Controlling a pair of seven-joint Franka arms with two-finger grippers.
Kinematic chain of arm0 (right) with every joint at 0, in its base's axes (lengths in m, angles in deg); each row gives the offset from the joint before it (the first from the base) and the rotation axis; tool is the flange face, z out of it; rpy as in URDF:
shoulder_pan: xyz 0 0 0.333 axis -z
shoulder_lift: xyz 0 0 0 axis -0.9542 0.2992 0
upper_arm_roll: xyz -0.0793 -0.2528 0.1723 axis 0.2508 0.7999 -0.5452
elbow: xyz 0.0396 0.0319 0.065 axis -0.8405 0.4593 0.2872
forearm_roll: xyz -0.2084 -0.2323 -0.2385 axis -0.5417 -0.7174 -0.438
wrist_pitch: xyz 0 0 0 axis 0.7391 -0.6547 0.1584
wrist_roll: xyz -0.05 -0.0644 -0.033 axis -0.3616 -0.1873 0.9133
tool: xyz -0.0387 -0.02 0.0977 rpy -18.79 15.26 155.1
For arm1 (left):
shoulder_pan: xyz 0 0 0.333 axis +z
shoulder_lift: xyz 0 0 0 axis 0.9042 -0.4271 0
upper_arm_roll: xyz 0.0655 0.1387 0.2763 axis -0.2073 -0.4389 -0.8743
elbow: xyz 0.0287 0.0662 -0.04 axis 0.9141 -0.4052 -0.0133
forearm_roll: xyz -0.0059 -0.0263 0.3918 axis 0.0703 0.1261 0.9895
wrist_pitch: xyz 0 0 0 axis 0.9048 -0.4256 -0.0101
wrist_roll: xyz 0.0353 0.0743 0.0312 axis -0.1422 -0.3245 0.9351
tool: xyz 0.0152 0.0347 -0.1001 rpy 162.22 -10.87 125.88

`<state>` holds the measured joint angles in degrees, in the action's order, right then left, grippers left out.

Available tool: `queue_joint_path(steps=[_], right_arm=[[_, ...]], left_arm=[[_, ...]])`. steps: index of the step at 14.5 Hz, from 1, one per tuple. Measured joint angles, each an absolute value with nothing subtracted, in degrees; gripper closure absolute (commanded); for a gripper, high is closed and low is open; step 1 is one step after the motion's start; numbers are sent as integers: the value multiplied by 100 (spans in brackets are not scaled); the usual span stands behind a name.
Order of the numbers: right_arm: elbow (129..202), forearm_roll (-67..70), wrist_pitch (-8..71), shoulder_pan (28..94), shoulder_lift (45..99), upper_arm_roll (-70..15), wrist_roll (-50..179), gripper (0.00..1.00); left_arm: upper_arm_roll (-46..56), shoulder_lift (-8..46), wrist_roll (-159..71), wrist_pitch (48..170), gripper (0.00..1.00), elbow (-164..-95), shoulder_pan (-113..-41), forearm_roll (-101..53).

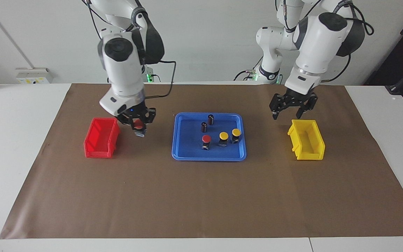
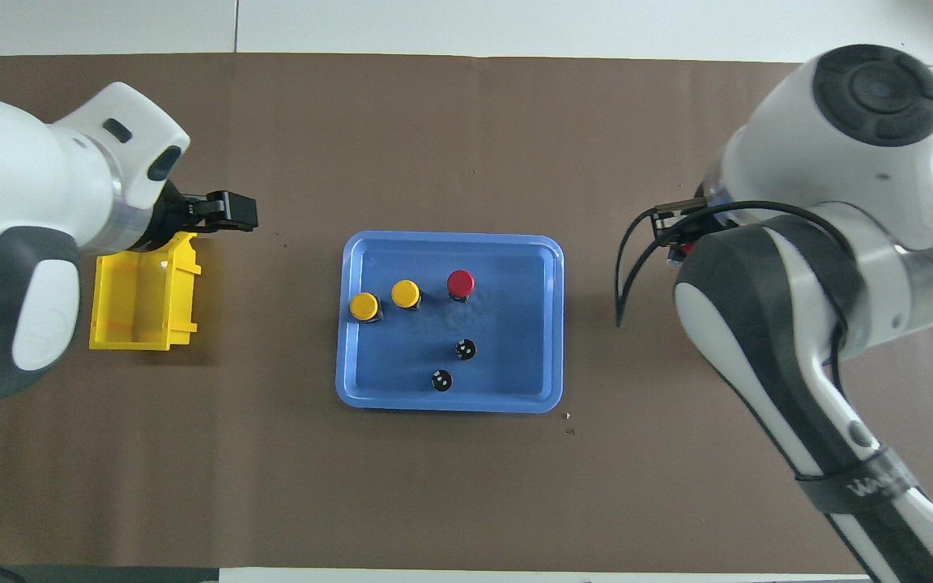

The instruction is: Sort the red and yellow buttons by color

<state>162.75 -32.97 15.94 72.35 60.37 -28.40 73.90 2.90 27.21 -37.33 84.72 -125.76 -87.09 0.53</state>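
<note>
1. Your right gripper (image 1: 139,126) is closed on a red button (image 1: 138,125), held in the air just beside the red bin (image 1: 100,138), off the bin's tray-side wall and not yet over its opening
2. That is the relation that counts: the bin lies sideways from the jaws, toward the right arm's end of the table, so I judge you need a short sideways carry before letting go
3. The held button hangs upright, cap above its body, from a wrist pointing steeply down
4. Your left gripper (image 1: 293,106) hangs empty with fingers spread near the yellow bin (image 1: 307,144)
5. On the blue tray (image 1: 187,154) wait one more red button (image 1: 206,141) and two yellow buttons (image 1: 223,138) (image 1: 236,135), upright
6. Two dark cylinders (image 1: 207,123) stand nearer the robots
</note>
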Motion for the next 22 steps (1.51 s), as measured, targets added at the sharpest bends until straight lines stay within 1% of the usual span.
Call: queue_joint_path(steps=[2, 5, 6, 8, 11, 14, 17, 18, 19, 20, 21, 22], right_arm=[[16901, -3115, 1819, 7946, 5617, -2824, 6495, 83], [18014, -3062, 2852, 8481, 5344, -2814, 5798, 83], [18353, -3062, 3170, 8528, 5284, -2812, 5744, 83], [18759, -3062, 3506, 8543, 5198, -2815, 5743, 83], [19127, -2975, 4009, 8620, 5158, -2812, 5743, 83], [19533, -2912, 4614, 8637, 5227, -2812, 5743, 83], [19820, -2911, 4797, 8658, 5246, -2812, 5673, 83], [19840, -2911, 4799, 8689, 5245, -2812, 5587, 83], [19851, -2911, 4799, 8729, 5243, -2811, 5498, 82], [19864, -2911, 4799, 8758, 5242, -2810, 5450, 80], [19876, -2911, 4799, 8774, 5241, -2810, 5432, 72], [19889, -2911, 4799, 8778, 5240, -2810, 5430, 55]], left_arm=[[302, 2362, -3433, 8920, 25, -12858, -9141, 53], [307, 1954, -3341, 9615, 27, -13270, -9509, 53], [306, 1862, -3341, 9722, 27, -13334, -9559, 53], [305, 1804, -3341, 9741, 27, -13371, -9594, 53], [306, 1818, -3341, 9724, 27, -13438, -9631, 53], [305, 1835, -3341, 9723, 27, -13537, -9671, 53], [304, 1852, -3329, 9723, 28, -13618, -9671, 53], [304, 1856, -3310, 9723, 45, -13627, -9673, 53], [304, 1862, -3278, 9725, 79, -13632, -9682, 53], [304, 1869, -3188, 9728, 95, -13635, -9694, 53], [304, 1875, -3067, 9733, 99, -13636, -9712, 53], [304, 1878, -2958, 9746, 99, -13636, -9740, 53]])
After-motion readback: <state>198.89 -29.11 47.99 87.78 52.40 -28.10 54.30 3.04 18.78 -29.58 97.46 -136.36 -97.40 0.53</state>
